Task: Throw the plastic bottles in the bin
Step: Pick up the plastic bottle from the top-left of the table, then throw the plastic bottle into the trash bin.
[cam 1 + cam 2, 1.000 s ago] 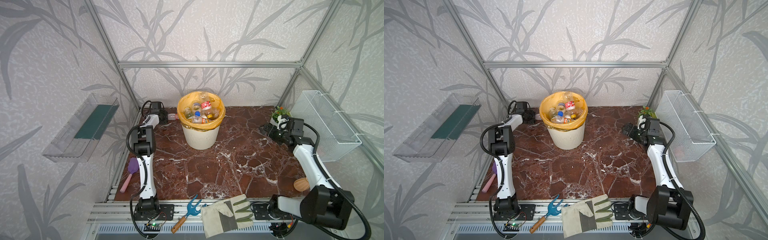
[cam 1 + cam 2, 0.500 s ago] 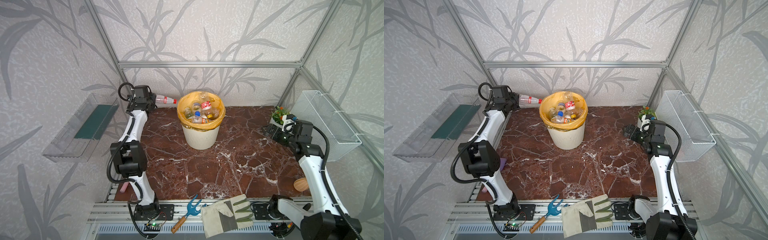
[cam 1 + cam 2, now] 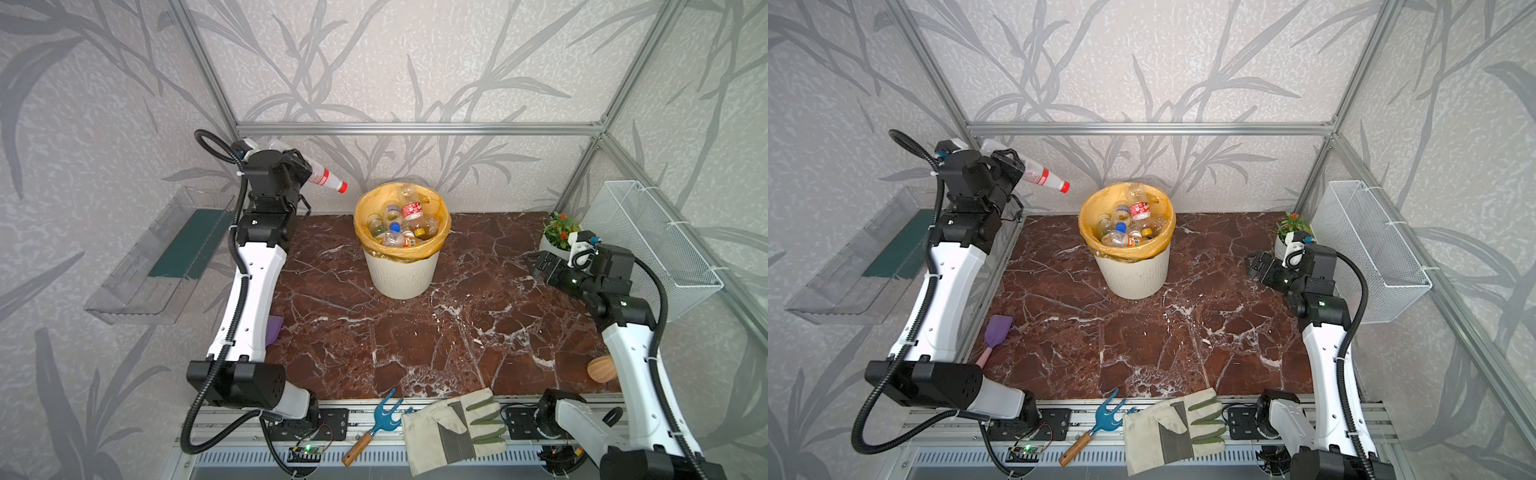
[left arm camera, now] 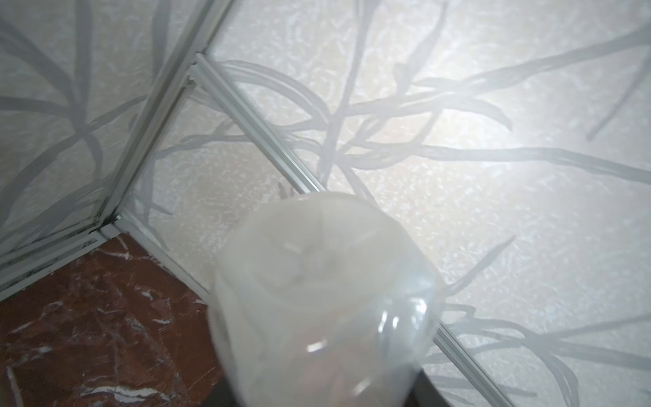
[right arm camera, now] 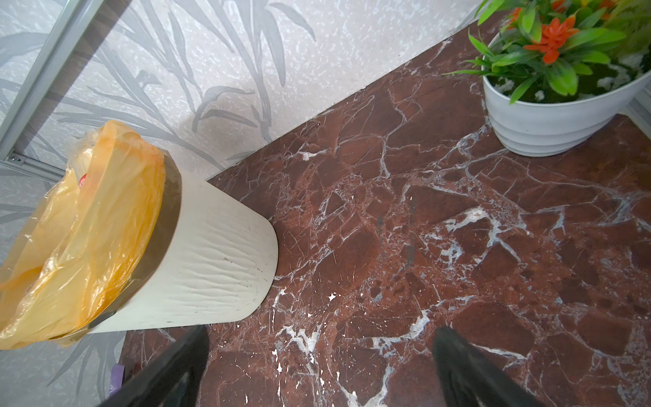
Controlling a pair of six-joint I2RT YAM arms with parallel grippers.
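— How is the bin placed with respect to the two arms?

— The bin point(image 3: 401, 278) is stood at the back middle of the marble table point(image 3: 415, 332), and a heap of bottles point(image 3: 409, 216) is seen inside its yellow liner point(image 3: 360, 216). The left arm point(image 3: 253, 282) is raised beside it. The right arm point(image 3: 627, 353) is held low, well apart from it on the other side.

— And the bottle in hand?

— A clear bottle point(image 3: 322, 179) with a red label is held aloft, to the left of the bin and higher than its rim. It is not yet over the opening. Its long axis is pointed at the bin and tipped downward, with the red cap point(image 3: 342, 188) leading and the base projecting behind the wrist. In the left wrist view only that blurred base is shown.

— Which way must it be taken?

— Judged from both top views, it has to be carried rightward, along its own axis, until the mouth of the bin is beneath it. The left gripper point(image 3: 301, 168) is clearly the nearer one.

— What is gripped?

— The bottle is clasped about its middle by the left gripper, with the jaws drawn in against its body. Whether that hold is slackening cannot be told. Nothing is held by the right gripper point(image 5: 320, 331): its fingers point(image 5: 183, 359) are spread wide over bare marble, near the flowerpot point(image 5: 549, 119).
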